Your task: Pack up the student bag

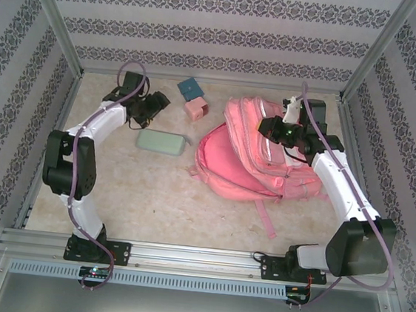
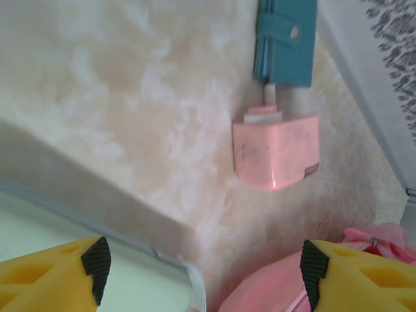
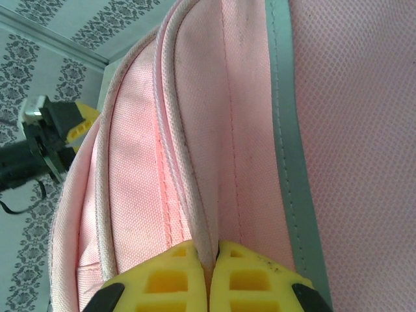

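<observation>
The student bag (image 1: pixel 256 157), a big pink backpack, lies on the right half of the table with its flap spread toward the middle. My right gripper (image 1: pixel 275 130) sits on its upper part. In the right wrist view the yellow fingers (image 3: pixel 179 273) are shut on a raised fold of the bag's pink fabric (image 3: pixel 130 162), beside a grey trim stripe (image 3: pixel 286 130). My left gripper (image 1: pixel 153 108) hovers at the back left. It stands open (image 2: pixel 205 270) with nothing between its pads, above the corner of a mint green case (image 2: pixel 130 286).
A mint green case (image 1: pixel 162 143) lies left of the bag. A small pink box (image 1: pixel 196 110) (image 2: pixel 276 149) and a teal wallet-like item (image 1: pixel 190 88) (image 2: pixel 286 42) sit near the back wall. Patterned walls and metal posts enclose the table on three sides.
</observation>
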`<state>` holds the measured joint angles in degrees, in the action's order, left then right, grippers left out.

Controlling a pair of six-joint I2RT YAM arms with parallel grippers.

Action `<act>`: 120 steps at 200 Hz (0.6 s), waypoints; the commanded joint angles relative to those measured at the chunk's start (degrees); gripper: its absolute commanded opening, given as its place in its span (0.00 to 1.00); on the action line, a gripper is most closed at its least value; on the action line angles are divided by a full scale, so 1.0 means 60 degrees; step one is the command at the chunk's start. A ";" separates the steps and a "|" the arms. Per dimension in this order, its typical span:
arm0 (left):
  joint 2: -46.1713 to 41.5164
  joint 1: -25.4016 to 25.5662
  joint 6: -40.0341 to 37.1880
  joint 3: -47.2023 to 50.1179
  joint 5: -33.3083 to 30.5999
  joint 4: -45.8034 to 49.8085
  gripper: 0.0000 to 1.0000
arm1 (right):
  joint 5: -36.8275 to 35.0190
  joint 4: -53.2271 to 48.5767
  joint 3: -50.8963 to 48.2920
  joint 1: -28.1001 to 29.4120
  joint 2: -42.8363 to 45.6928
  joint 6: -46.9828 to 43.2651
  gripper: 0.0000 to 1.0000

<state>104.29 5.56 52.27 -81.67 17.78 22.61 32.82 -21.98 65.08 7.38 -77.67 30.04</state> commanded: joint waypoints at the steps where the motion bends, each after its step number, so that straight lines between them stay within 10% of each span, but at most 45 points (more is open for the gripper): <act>1: 0.0971 -0.0313 -0.1626 -0.1093 -0.0163 0.1444 0.78 | 0.0027 0.0418 -0.0150 0.0016 0.0483 -0.0044 0.00; 61: 0.2749 -0.0576 -0.2852 -0.2391 0.0055 0.2534 0.76 | -0.0149 0.0220 -0.0180 0.0001 0.0710 -0.0140 0.00; 120: 0.1272 -0.0554 -0.2446 0.0172 0.0438 0.1810 0.75 | -0.0147 0.0325 -0.0171 0.0000 0.0506 -0.0206 0.00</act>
<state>118.43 2.50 37.63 -86.94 18.59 33.39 31.68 -22.00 64.31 7.38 -75.70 29.78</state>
